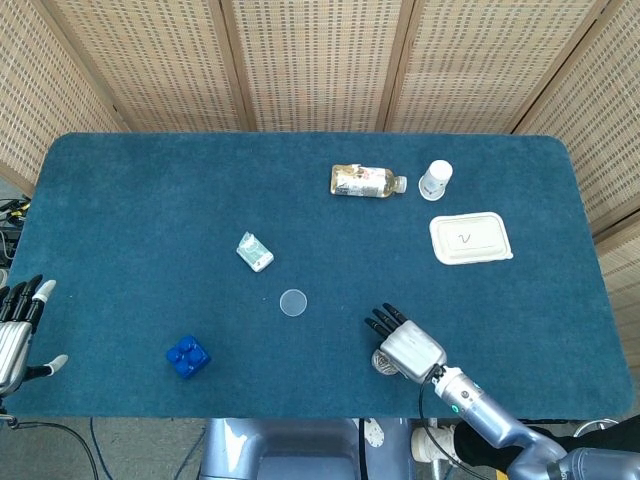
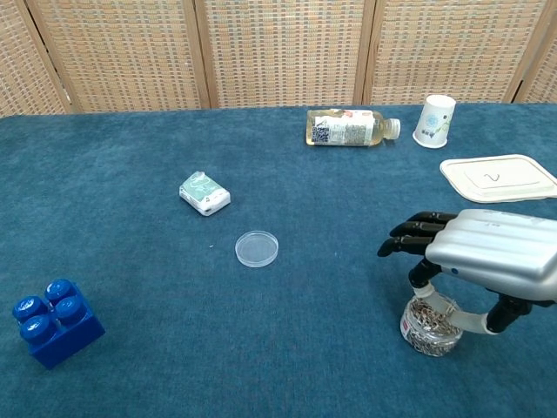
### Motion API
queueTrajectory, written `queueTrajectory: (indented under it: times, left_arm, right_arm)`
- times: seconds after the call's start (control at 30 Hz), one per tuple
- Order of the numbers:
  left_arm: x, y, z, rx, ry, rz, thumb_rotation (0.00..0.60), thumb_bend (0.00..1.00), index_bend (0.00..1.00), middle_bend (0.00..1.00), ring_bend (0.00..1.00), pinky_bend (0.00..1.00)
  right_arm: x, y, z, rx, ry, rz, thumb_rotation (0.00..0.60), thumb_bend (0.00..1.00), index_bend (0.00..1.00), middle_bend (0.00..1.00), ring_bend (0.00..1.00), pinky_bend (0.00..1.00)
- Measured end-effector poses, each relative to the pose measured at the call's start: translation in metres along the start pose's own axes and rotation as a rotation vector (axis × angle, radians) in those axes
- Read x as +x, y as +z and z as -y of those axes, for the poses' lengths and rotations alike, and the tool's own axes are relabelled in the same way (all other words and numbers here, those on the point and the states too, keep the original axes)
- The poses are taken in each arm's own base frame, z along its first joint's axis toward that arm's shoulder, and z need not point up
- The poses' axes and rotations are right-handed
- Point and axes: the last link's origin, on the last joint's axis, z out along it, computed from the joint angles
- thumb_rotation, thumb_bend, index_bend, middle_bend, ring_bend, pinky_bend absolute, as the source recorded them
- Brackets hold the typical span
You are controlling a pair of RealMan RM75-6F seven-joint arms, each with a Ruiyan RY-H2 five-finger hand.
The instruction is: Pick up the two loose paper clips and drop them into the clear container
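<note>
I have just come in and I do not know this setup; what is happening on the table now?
The right hand is low over a clear container full of paper clips, near the table's front edge. Whether it holds a clip cannot be seen. The left hand rests idle at the far left, fingers apart, holding nothing.

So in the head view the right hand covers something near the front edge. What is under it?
Observer: The chest view shows a clear container full of paper clips, standing on the table under the palm of the right hand.
Operator: Are the fingers wrapped around it?
Observer: No. From the chest, three fingers stretch forward above and past the container, and the thumb and index finger reach down to its open top.
Operator: And the small round disc mid-table?
Observer: The chest view shows a raised rim, so it is a shallow clear dish, with nothing visible in it.
</note>
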Motion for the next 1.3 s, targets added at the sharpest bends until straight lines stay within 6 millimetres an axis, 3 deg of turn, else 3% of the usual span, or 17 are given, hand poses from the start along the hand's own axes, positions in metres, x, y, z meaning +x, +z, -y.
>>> queueTrajectory:
  times: [0.4,0.63,0.7,0.77,0.87,0.93,1.13,1.3]
  left_arm:
    - [0.000,-0.001,0.000,-0.002,-0.001,-0.002,0.600,0.04,0.00,0.00,0.00,0.00]
    - [0.000,-0.001,0.000,-0.001,-0.002,-0.002,0.600,0.04,0.00,0.00,0.00,0.00]
    - [0.001,-0.001,0.000,-0.001,-0.003,-0.004,0.600,0.04,0.00,0.00,0.00,0.00]
    - [0.002,-0.001,0.000,0.000,-0.005,-0.009,0.600,0.04,0.00,0.00,0.00,0.00]
    - [0.004,-0.002,0.001,-0.003,-0.007,-0.022,0.600,0.04,0.00,0.00,0.00,0.00]
    - [0.005,-0.003,0.000,-0.006,-0.007,-0.029,0.600,0.04,0.00,0.00,0.00,0.00]
    - [0.005,-0.005,-0.001,-0.020,-0.008,-0.047,0.600,0.03,0.00,0.00,0.00,0.00]
    - [0.004,-0.009,-0.002,-0.023,-0.003,-0.050,0.600,0.03,0.00,0.00,0.00,0.00]
  right_arm:
    - [0.006,-0.005,0.000,0.000,0.002,-0.022,0.600,0.32,0.45,0.10,0.00,0.00]
    - [0.026,-0.017,-0.005,-0.024,0.024,-0.102,0.600,0.31,0.44,0.10,0.00,0.00]
    - [0.034,-0.022,-0.010,-0.041,0.030,-0.136,0.600,0.26,0.38,0.08,0.00,0.00]
    - [0.041,-0.029,-0.017,-0.069,0.035,-0.175,0.600,0.14,0.23,0.03,0.00,0.00]
    - [0.047,-0.045,-0.033,-0.150,0.053,-0.229,0.600,0.01,0.04,0.00,0.00,0.00]
    - [0.047,-0.060,-0.047,-0.226,0.078,-0.266,0.600,0.00,0.00,0.00,0.00,0.00]
    - [0.030,-0.105,-0.080,-0.446,0.189,-0.313,0.600,0.00,0.00,0.00,0.00,0.00]
    - [0.017,-0.138,-0.095,-0.573,0.225,-0.367,0.600,0.00,0.00,0.00,0.00,0.00]
